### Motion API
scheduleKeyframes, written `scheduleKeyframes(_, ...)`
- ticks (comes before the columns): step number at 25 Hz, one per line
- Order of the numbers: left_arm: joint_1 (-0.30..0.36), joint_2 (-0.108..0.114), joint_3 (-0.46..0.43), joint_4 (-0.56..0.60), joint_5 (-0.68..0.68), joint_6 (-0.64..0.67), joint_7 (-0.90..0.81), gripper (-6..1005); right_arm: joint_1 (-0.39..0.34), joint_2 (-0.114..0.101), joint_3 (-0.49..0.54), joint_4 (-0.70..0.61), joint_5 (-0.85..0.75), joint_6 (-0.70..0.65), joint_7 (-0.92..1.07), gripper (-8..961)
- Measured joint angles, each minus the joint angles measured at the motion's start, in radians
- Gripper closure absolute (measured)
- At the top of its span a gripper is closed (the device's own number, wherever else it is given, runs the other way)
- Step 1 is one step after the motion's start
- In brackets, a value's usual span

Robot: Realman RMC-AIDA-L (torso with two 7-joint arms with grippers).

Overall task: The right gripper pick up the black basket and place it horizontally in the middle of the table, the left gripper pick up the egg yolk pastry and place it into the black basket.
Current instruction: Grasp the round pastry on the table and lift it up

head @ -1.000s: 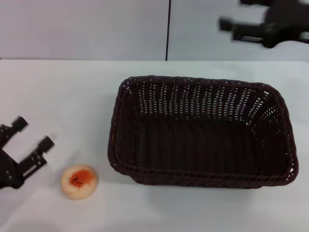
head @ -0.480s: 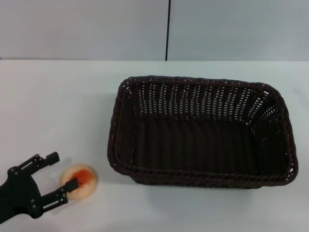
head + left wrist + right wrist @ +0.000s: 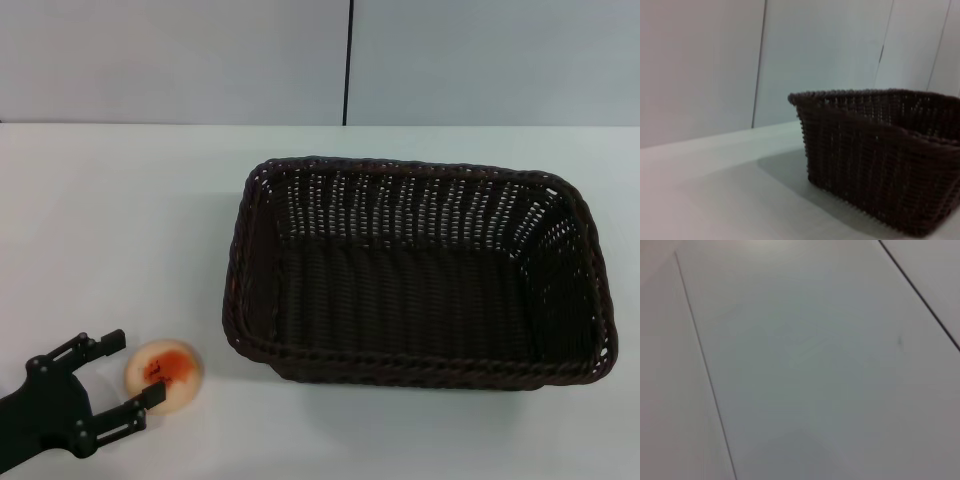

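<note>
The black basket (image 3: 415,270) lies lengthwise on the white table (image 3: 120,220), right of the middle, and it is empty. It also shows in the left wrist view (image 3: 880,155). The egg yolk pastry (image 3: 165,374) sits on the table at the near left, left of the basket's near corner. My left gripper (image 3: 125,370) is open at the near left edge, low at the pastry. One finger lies across the pastry's near side and the other stands on its far left. The right gripper is out of view.
A grey wall with a dark vertical seam (image 3: 348,60) runs behind the table's far edge. The right wrist view shows only pale panels with thin seams (image 3: 705,370).
The left gripper moved down and toward the pastry, from left of it to straddling it, then settled a little lower. The right gripper left the top right of the view.
</note>
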Motion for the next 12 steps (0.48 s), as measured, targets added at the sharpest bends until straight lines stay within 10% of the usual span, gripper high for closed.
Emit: scheduleKeyframes(12,-0.011,0.001,0.041,0.0,0.02,-0.015,-0.003,179,0.021,-0.004,0.004,0.067,-0.002,0.007,-0.032,194)
